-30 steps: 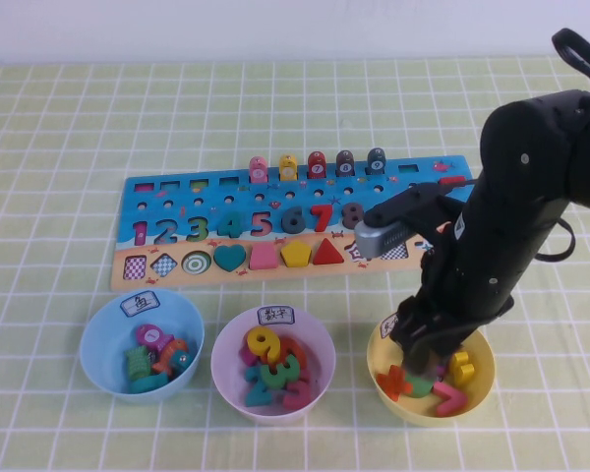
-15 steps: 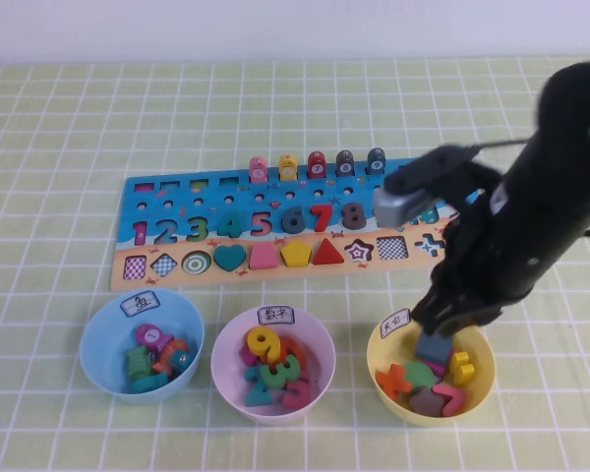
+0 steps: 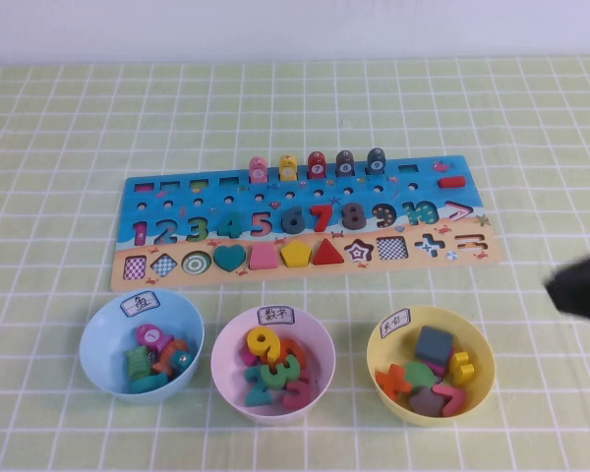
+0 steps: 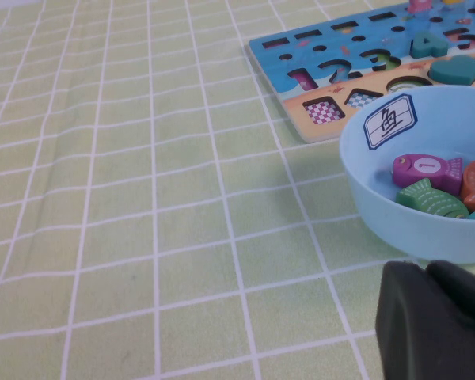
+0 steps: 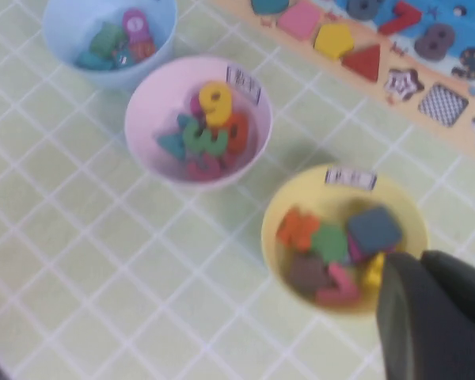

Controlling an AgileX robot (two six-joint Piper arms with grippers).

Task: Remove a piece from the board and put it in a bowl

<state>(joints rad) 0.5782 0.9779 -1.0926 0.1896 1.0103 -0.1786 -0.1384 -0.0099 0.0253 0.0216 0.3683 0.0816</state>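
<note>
1. The piece [image 3: 428, 400] lies in the yellow bowl [image 3: 477, 339], toward the bench's near right corner. It is flat among other shapes, beside a dark blue square [image 3: 434, 345]. I judge the drop done.
2. The board [image 3: 138, 187] lies across the middle of the bench, and its star slot [image 3: 359, 250] is bare. That fits the piece being in the bowl.
3. Your right gripper [image 5: 427, 309] hangs above the bench just off the yellow bowl's rim, and nothing shows in its hold. It is closed. The high view shows only a dark blur of that arm [image 3: 582, 290] at the right edge, which leaves the bowls unblocked.
4. Your left gripper [image 4: 431, 321] sits low by the near left corner, next to the blue bowl [image 4: 356, 170]. It looks parked, and it is likewise closed.
5. The left wrist view lets you read the blue bowl's label [image 4: 390, 121] and the fish inside. Only the high view gives you the whole board, though the right wrist view also shows the pink bowl [image 3: 226, 349] between the other two.
</note>
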